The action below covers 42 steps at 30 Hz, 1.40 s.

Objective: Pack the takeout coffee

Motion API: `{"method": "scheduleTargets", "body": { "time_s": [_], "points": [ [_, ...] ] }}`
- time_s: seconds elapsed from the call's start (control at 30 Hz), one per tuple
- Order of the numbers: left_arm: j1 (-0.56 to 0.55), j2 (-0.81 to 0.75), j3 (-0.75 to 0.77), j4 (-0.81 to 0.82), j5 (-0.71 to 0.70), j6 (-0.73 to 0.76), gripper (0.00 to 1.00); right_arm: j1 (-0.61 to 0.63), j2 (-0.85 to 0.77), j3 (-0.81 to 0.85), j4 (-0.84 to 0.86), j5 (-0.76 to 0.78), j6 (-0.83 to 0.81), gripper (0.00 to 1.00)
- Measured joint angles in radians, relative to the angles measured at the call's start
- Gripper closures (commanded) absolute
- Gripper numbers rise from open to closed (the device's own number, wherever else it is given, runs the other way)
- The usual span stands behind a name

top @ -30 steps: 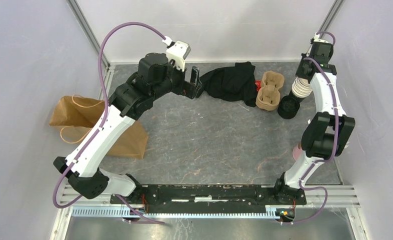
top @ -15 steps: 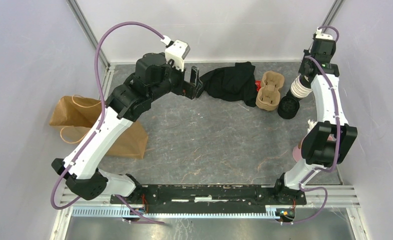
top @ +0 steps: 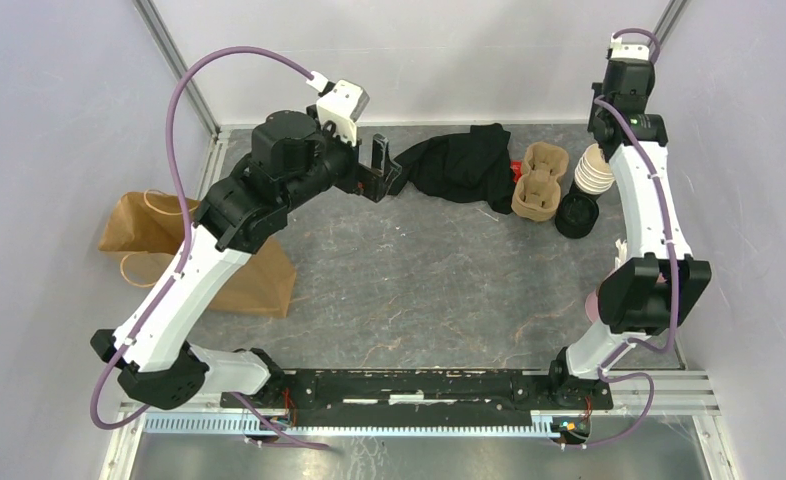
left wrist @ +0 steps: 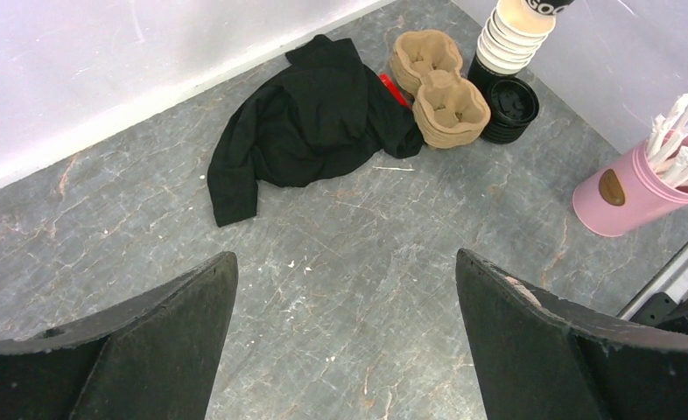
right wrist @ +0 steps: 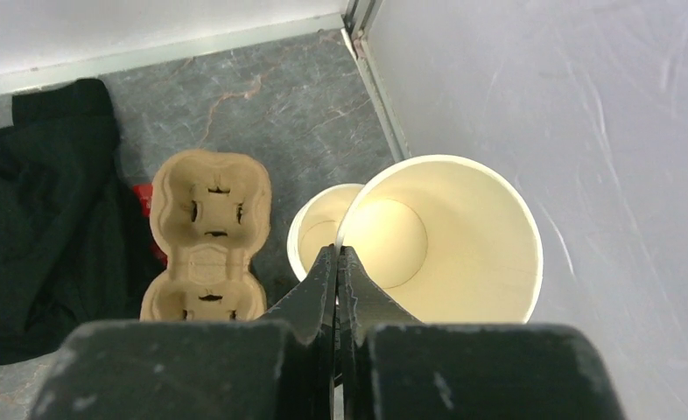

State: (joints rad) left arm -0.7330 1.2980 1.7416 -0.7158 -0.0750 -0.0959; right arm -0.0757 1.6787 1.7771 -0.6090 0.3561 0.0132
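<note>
No lid-capped black coffee cups show in any view. My right gripper point(right wrist: 338, 254) is shut on the rim of a lidless paper cup with a cream inside point(right wrist: 463, 236). It holds the cup just above the stack of like cups point(right wrist: 319, 232). From above, that stack point(top: 594, 172) stands at the far right, under my right wrist. A stack of loose black lids point(top: 576, 215) sits beside it. My left gripper point(left wrist: 345, 332) is open and empty, above bare table, left of a black cloth point(left wrist: 310, 131). A brown two-cup carrier point(left wrist: 437, 83) lies between the cloth and the lids.
A brown paper bag point(top: 159, 250) stands open at the left edge, partly under my left arm. A pink tin of white sticks point(left wrist: 625, 188) stands at the right edge. Something red point(right wrist: 143, 201) peeks out between cloth and carrier. The walls are close at the back and right.
My right wrist has risen towards the back corner, lifting the top cup off the stack. My left arm has drawn back a little to the left, still open.
</note>
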Motion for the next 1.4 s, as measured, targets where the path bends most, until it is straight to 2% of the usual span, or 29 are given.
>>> {"method": "scheduleTargets", "body": {
  "time_s": [0.37, 0.57, 0.7, 0.87, 1.13, 1.27, 1.4],
  "points": [
    [-0.004, -0.006, 0.000, 0.000, 0.026, 0.000, 0.00, 0.051, -0.060, 0.114, -0.052, 0.001, -0.006, 1.00],
    [-0.004, -0.006, 0.004, 0.000, 0.027, -0.001, 0.00, 0.157, -0.159, 0.114, -0.057, -0.042, -0.024, 1.00],
    [-0.004, -0.006, 0.010, 0.000, 0.032, -0.002, 0.00, 0.270, -0.238, 0.048, -0.046, -0.104, -0.025, 1.00],
    [-0.004, -0.007, 0.012, 0.000, 0.032, -0.003, 0.00, 0.451, -0.329, -0.200, -0.031, -0.177, -0.003, 1.00],
    [-0.004, -0.023, 0.011, 0.000, 0.033, -0.049, 0.00, 0.784, -0.492, -0.790, -0.028, -0.246, 0.117, 1.00],
    [-0.004, -0.032, 0.009, 0.000, 0.034, -0.080, 0.00, 0.833, -0.641, -0.959, -0.013, -0.250, 0.187, 1.00],
    [-0.004, -0.034, 0.003, 0.000, 0.044, -0.094, 0.00, 0.887, -0.724, -1.035, 0.021, -0.246, 0.230, 1.00]
  ]
}}
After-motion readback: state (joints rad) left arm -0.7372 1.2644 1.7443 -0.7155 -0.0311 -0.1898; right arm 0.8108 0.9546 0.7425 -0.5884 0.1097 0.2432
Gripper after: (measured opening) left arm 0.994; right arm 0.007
